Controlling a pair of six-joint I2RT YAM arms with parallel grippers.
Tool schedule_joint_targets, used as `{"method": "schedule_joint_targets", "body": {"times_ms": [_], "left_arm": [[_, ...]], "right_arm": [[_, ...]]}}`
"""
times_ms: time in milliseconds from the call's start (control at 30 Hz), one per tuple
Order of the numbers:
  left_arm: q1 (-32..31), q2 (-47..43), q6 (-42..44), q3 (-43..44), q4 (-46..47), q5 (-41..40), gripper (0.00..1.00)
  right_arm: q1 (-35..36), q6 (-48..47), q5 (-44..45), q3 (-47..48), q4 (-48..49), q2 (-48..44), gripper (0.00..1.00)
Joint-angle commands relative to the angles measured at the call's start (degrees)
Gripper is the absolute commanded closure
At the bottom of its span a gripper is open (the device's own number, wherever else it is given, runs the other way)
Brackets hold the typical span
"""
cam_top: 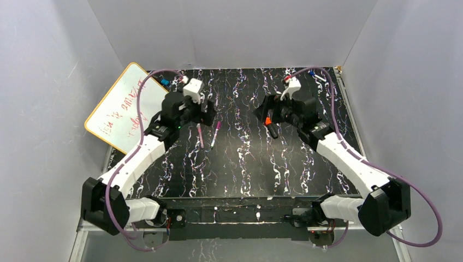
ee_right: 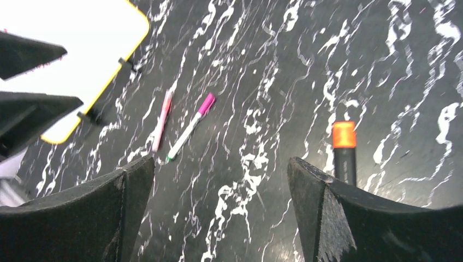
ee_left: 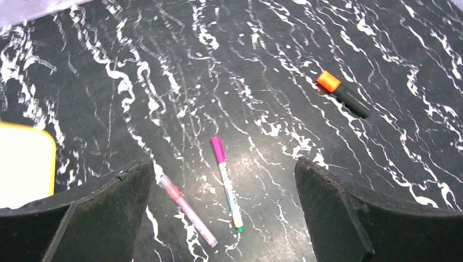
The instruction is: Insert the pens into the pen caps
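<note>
Three pens lie near the middle of the black marbled table [cam_top: 245, 164]. The thin pink pen [cam_top: 200, 136] and the whitish pen [cam_top: 215, 134], green at one end and with a magenta cap on the other, lie side by side. Both show between my left fingers [ee_left: 188, 211] [ee_left: 227, 185] and left of centre in the right wrist view [ee_right: 162, 120] [ee_right: 188, 128]. The thick black pen with an orange end [cam_top: 269, 126] [ee_left: 345, 94] lies behind my right finger [ee_right: 344, 153]. My left gripper [cam_top: 206, 117] [ee_left: 223, 164] and right gripper [cam_top: 266, 115] [ee_right: 219, 159] hover open and empty. No loose caps show.
A yellow-rimmed whiteboard [cam_top: 123, 106] [ee_left: 22, 164] [ee_right: 82, 49] leans at the table's left edge. White walls close in the back and both sides. Small blue and red bits [cam_top: 164, 82] [cam_top: 312, 72] sit near the back edge.
</note>
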Motion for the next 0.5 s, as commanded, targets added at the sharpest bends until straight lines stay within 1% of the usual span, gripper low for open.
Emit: {"method": "schedule_joint_targets", "body": {"times_ms": [0,33,100,300,367,400,433,467], "left_arm": [[7.99,-2.88,-8.62,-9.82,14.09,5.01,0.02],[9.91,-2.57,-9.94,-10.40,14.43,7.40,0.02],[11.32,-2.31,-10.25,-10.72,14.66,10.60,0.02],[11.43,-2.77,-10.58,-11.30,17.03,12.09,0.02],[11.39,-2.19,-10.58,-10.80,16.92,13.14,0.02],[11.37,-2.12,-10.35,-10.53,16.75,13.28,0.02],[11.41,-2.11,-10.18,-10.27,16.52,13.44,0.02],[11.39,-2.19,-9.80,-9.98,16.08,13.52,0.02]], "right_arm": [[-0.28,-1.40,8.19,7.12,-3.74,1.80,0.01],[-0.31,-1.84,9.39,7.56,-3.84,2.06,0.01],[-0.40,-2.33,10.40,8.29,-3.75,2.39,0.01],[-0.65,-2.27,10.60,10.76,-5.02,3.75,0.02],[-0.62,-2.61,9.37,10.57,-4.26,3.35,0.08],[-0.63,-2.73,8.78,10.45,-4.13,3.16,0.09],[-0.61,-2.78,8.75,10.32,-3.99,2.91,0.07],[-0.63,-2.71,9.00,10.26,-3.92,2.68,0.03]]}}
